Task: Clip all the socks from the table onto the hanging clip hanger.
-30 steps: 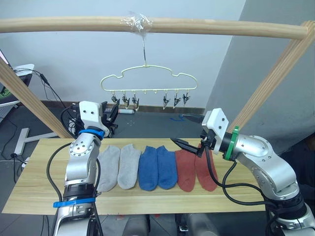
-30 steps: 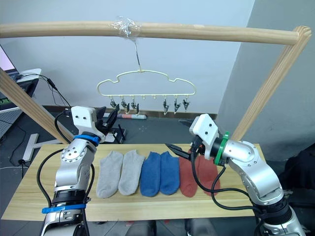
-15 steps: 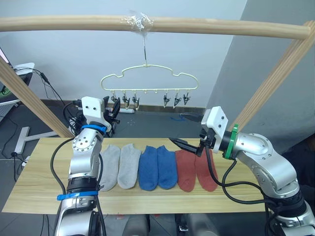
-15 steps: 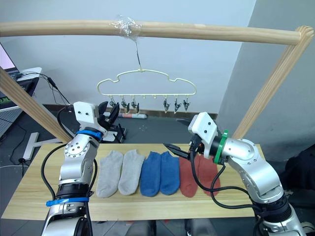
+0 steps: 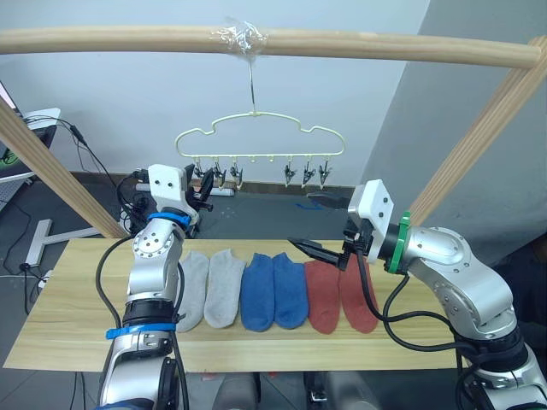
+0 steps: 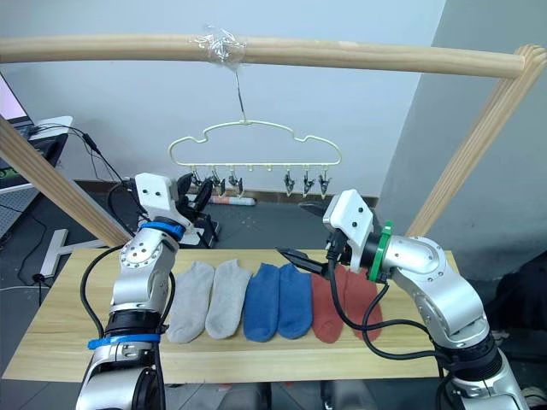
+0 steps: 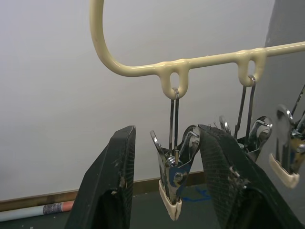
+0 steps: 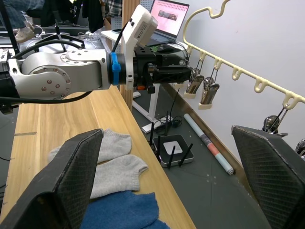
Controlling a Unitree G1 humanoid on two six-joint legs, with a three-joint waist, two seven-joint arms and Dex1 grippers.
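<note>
Six socks lie in a row on the table (image 5: 60, 333): two light grey socks (image 5: 209, 289), two blue socks (image 5: 273, 290), two rust red socks (image 5: 340, 296). The pale-yellow clip hanger (image 5: 256, 128) hangs from the top pole, its metal clips holding nothing. My left gripper (image 7: 167, 134) is raised to the hanger's left end and stands open, with the end clip (image 7: 174, 191) between its fingers, untouched. My right gripper (image 5: 318, 225) hovers wide open above the inner red sock, holding nothing.
A round wooden pole frame surrounds the work space: a top pole (image 5: 385, 47), a slanted left pole (image 5: 51, 171) and a slanted right pole (image 5: 479, 145). Cables, a small black box (image 8: 172, 149) and a long tube lie on the floor behind the table.
My left gripper has risen and moved right, closing in on the hanger's left clips. My right gripper has lifted slightly above the red socks. The socks have not moved.
</note>
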